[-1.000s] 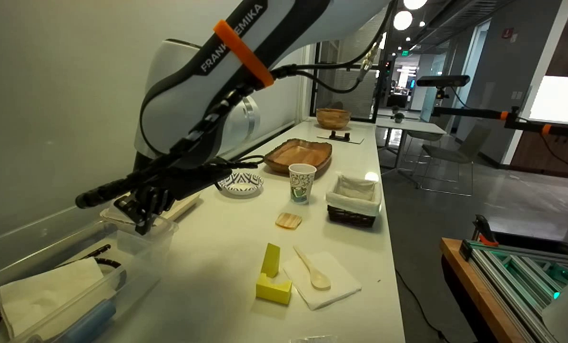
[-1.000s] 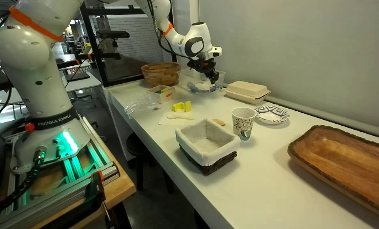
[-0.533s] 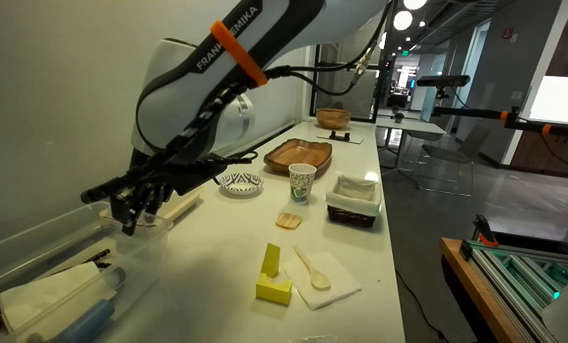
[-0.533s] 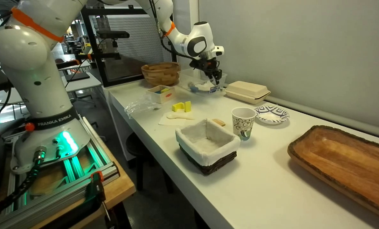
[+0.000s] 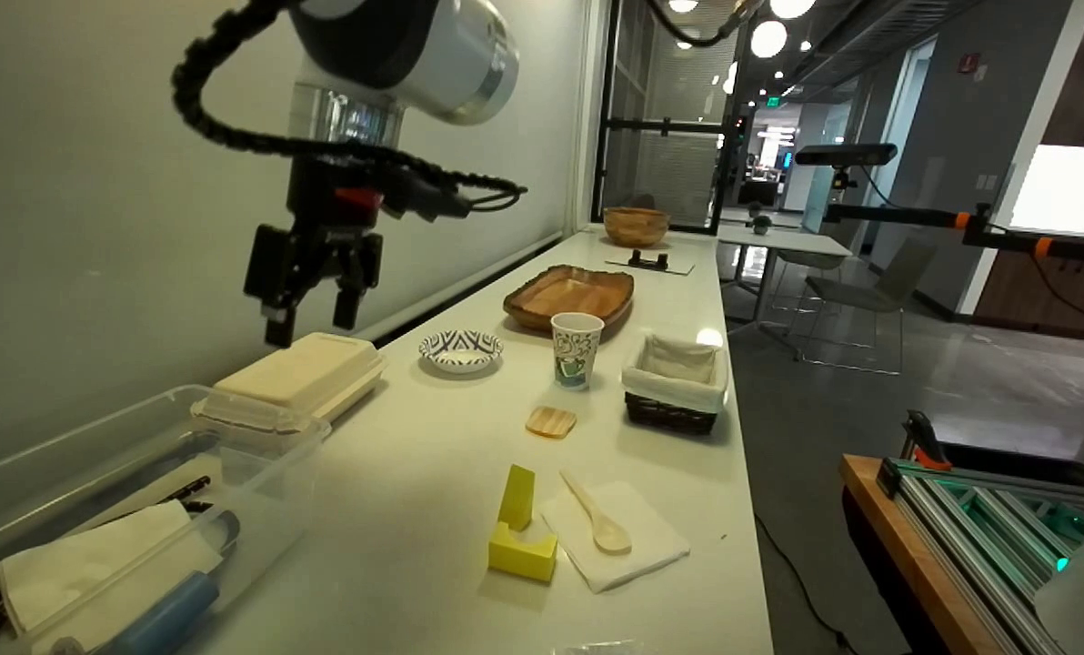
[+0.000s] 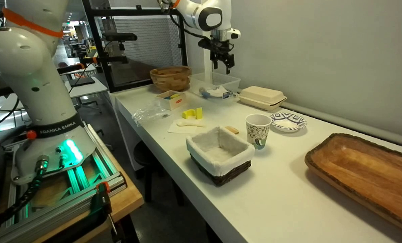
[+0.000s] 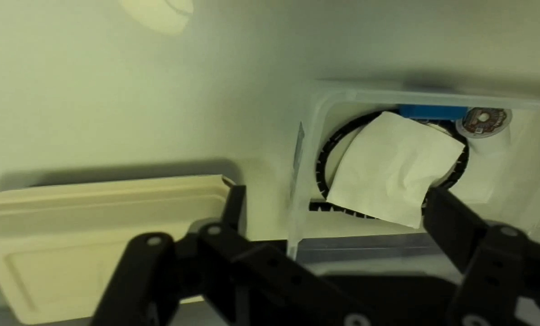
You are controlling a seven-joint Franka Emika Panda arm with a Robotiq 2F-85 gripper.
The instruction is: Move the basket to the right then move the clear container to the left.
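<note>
Up comes the claw (image 5: 312,320), off the tub (image 5: 274,459)

In an exterior view, the claw has spread, gripping nothing, and hangs higher than half a second ago; the tub has stayed put near the wall (image 5: 105,164).

In an exterior view, the tub stands just beside the box (image 6: 263,97), the basket (image 6: 218,168) well apart on the tabletop (image 6: 275,189).

In the wrist view, the parted claw frames the tub's end. So the tub seems released; both moves look nearly done.

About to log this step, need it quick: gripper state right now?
Gripper: open, jaws apart, holding nothing; raised, not touching the clear container.
</note>
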